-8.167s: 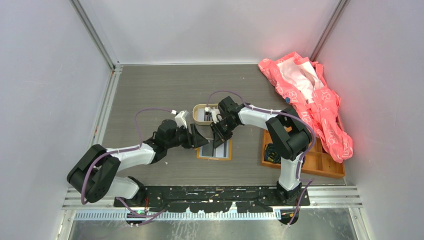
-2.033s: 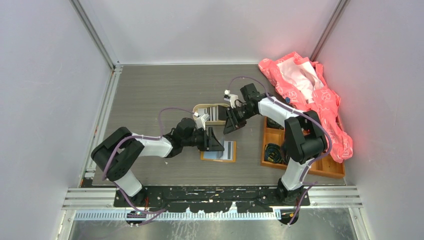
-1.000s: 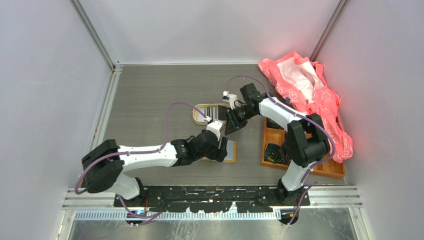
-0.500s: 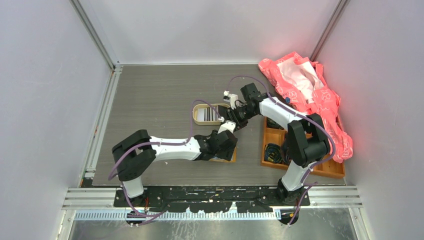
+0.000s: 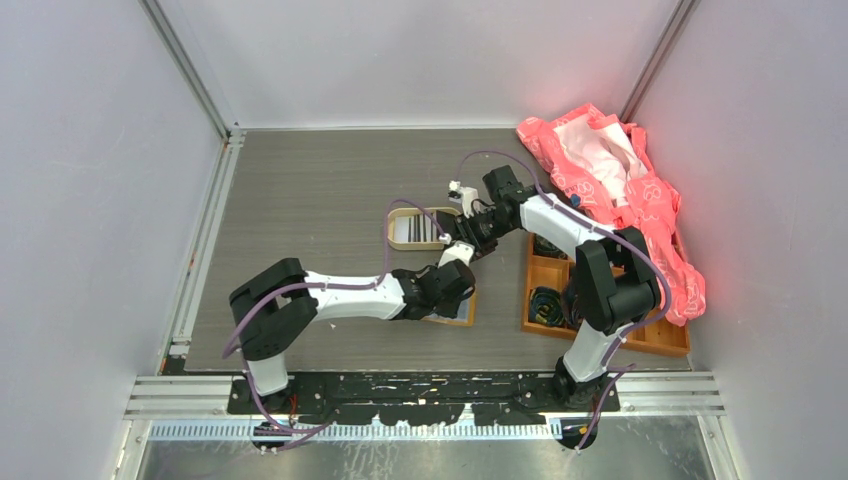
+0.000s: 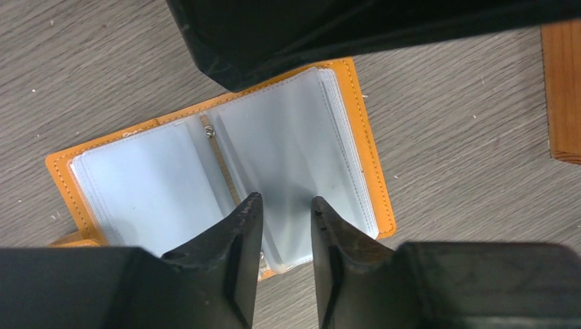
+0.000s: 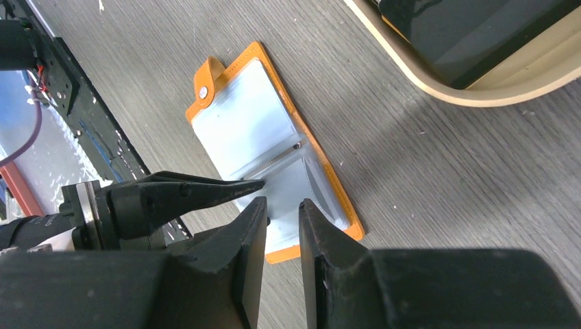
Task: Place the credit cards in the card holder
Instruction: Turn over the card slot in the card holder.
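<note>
The holder [image 6: 137, 199] lies open and flat on the counter [image 6: 445, 171]. Its clear sleeves face up inside an orange stitched cover. It sits between the tin and the near edge, just left of the tray. Its snap stud [image 7: 203, 91] is on a tab at one corner.

The left pincer [image 6: 284, 205] hangs over the page right of the spine, its fingers a narrow gap apart with nothing between them. Whether the tips touch the plastic cannot be told. The right pincer [image 7: 282, 209] hovers above the same end of the holder, fingers also slightly apart and gripping nothing.

Beyond the holder stands the beige oval tin [image 5: 390, 228] with dark cards [image 7: 473, 34] in it. Stripes show on them from above, but no lettering is legible. To the right, the orange wooden tray [image 5: 610, 335] holds a black coil [image 5: 545, 300], and a pink cloth [image 5: 620, 190] drapes over its far part, its print too small to read.

Two seconds ago the left pincer stood left of the holder, whose pages showed from above. Now the left arm reaches across and hides nearly all of it from the top camera. The right pincer has barely shifted, and the tray and cloth have not moved.
</note>
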### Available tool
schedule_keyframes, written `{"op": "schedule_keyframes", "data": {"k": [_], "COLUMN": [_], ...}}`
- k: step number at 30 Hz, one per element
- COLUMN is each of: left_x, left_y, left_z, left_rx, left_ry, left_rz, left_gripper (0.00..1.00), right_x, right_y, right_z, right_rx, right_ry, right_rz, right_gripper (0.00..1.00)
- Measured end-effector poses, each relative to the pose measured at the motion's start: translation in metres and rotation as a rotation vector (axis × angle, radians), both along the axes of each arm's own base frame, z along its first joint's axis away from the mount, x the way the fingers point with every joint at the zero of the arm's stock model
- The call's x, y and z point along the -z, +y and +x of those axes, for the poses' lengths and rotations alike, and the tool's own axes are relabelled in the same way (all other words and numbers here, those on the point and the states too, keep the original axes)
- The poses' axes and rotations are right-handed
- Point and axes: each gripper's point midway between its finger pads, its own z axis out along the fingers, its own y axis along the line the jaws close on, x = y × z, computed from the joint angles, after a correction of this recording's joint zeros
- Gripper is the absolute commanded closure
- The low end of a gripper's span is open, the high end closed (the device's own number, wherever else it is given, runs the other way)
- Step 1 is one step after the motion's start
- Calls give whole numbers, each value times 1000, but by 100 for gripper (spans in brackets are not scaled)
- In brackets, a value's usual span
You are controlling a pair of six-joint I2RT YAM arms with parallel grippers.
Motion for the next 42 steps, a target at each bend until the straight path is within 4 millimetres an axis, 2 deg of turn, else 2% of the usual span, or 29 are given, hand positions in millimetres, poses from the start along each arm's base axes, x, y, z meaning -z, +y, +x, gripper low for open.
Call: {"op": "schedule_keyframes", "data": {"k": [11, 19, 23, 29, 32, 34, 35, 38, 42], "left_x": [4, 4, 4, 5, 6, 6, 7, 7, 8], "left_y": [13, 13, 12, 14, 14, 14, 16, 17, 20], "left_z": [6, 7, 8, 9, 10, 9, 10, 11, 12], "left_rx": [-36, -36, -32, -32, -33, -28, -33, -36, -34], "left_ry": [78, 124, 136, 167, 188, 199, 202, 216, 232], "left_rz": [-152, -241, -271, -335, -369, -389, -399, -427, -452], "left_gripper": [90, 93, 94, 95, 95, 95, 95, 95, 96], "right_x": [3, 10, 10, -7, -15, -15, -13, -4, 14], "right_y": [-3, -17, -15, -13, -16, -22, -25, -31, -29], "right_z": [0, 4, -3, -18, -35, -50, -58, -78, -93], "right_rx": [-1, -30, -102, -226, -331, -430, -481, -616, -767], "right_ry": [-5, -65, -90, -191, -311, -407, -456, -588, -701], "right_rz": [-22, -135, -147, -90, -48, -24, -13, 14, 23], "right_gripper": [71, 70, 66, 65, 46, 28, 23, 17, 16]}}
